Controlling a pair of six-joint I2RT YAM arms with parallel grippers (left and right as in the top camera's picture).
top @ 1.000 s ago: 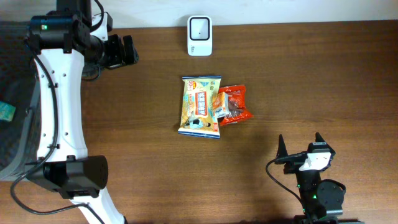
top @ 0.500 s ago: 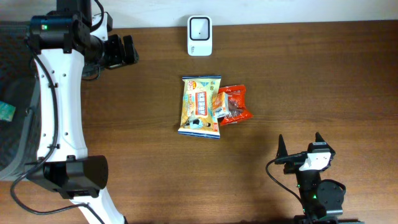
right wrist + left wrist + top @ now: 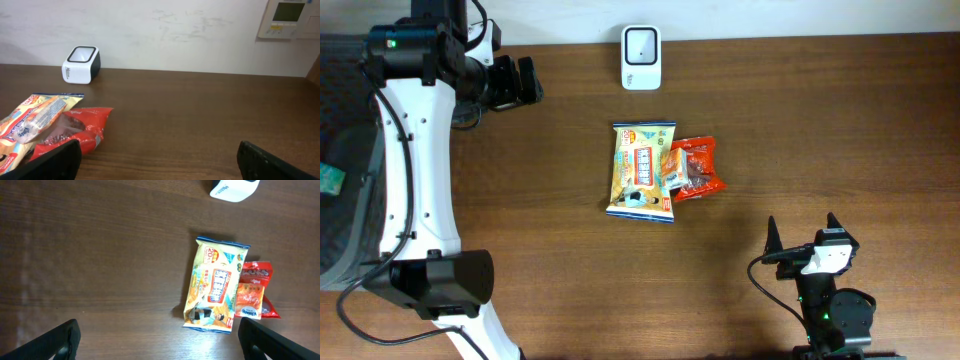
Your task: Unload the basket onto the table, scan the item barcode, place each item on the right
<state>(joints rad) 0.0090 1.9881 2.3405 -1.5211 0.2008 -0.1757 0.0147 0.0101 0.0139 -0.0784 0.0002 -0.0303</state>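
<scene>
Glossy plastic snack packets [image 3: 642, 170], wood-grain table [image 3: 820, 130]

From the left wrist I get only a corner of the scanner [image 3: 232, 187]; the top edge cuts off the rest. My left fingers [image 3: 57, 342] show only as dark tips in the bottom corners. From the right wrist, the yellow snack pack [image 3: 27, 122] runs off the left edge, and the red pack [image 3: 75, 130] is partly behind my right fingers [image 3: 55, 162]. The print on both packs is too small to read, and I cannot tell where a barcode sits. The wall panel [image 3: 289, 19] is clipped at the top and right edges.
</scene>
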